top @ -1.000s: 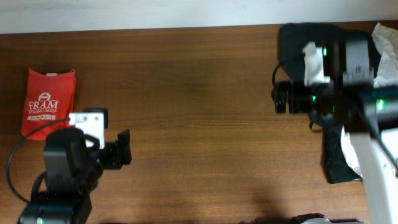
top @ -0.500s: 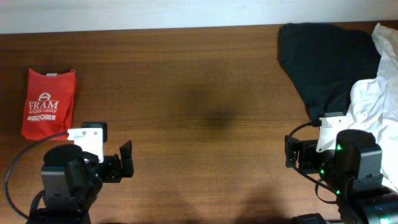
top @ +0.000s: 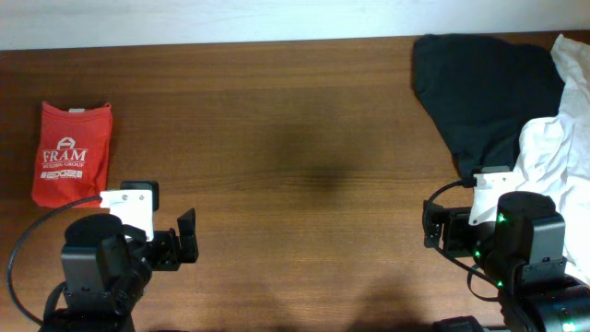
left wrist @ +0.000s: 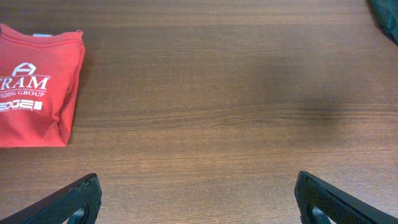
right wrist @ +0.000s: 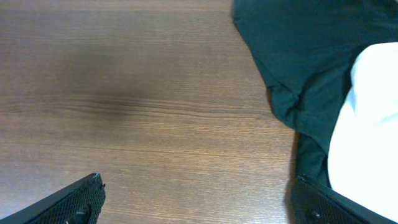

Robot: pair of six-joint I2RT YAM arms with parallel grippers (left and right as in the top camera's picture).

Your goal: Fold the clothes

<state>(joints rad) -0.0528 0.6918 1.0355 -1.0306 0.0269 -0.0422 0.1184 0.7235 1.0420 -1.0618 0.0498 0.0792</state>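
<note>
nearest, at the front edge, the left fingers (left wrist: 79,199) and the right fingers (right wrist: 78,198) are both spread wide and grasp nothing: each wrist view shows only bare table (top: 295,138) between the two tips. both arms sit low and drawn in, which reads as a parked pose rather than a reach, leaving the middle of the table free

further out on the left lies the red-orange t-shirt (top: 72,152), a compact flat rectangle with its white lettering up, well apart from both arms. it looks already folded, and its place at the side seems chosen to keep it out of the working area. at the far right the black garment (top: 479,83) is loosely spread, with the white garment (top: 562,157) overlapping its right edge and running down beside the right arm; both look unfolded, a heap waiting at that side

against a second ago, the right arm is no longer stretched over the black garment but pulled back to the front edge, so that cloth now shows whole; the left arm sits slightly lower. against half a second ago nothing visibly differs, and the t-shirt has not moved at all
</note>
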